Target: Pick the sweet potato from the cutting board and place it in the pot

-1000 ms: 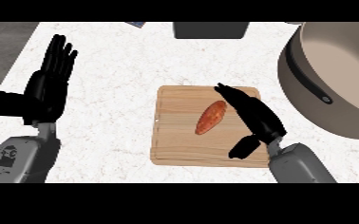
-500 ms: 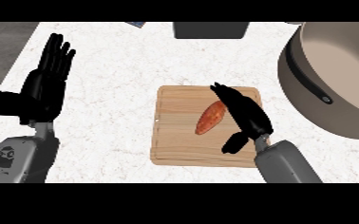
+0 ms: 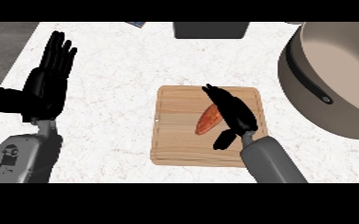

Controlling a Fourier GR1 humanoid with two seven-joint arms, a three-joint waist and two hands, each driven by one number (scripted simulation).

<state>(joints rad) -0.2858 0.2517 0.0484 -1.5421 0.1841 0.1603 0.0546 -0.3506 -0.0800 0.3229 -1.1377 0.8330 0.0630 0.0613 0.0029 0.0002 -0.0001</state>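
Right hand (image 3: pixel 235 114) beside sweet potato (image 3: pixel 208 119); pot (image 3: pixel 296 73) at right edge.

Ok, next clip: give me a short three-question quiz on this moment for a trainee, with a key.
1. True or false: the sweet potato lies inside the pot.
2. Which hand is over the cutting board, alongside the sweet potato? A) left hand B) right hand C) neither
3. Fill in: the left hand, open with fingers up, rests near the view's ____ edge.
Key: 1 false, it lies on the cutting board. 2 B. 3 left.
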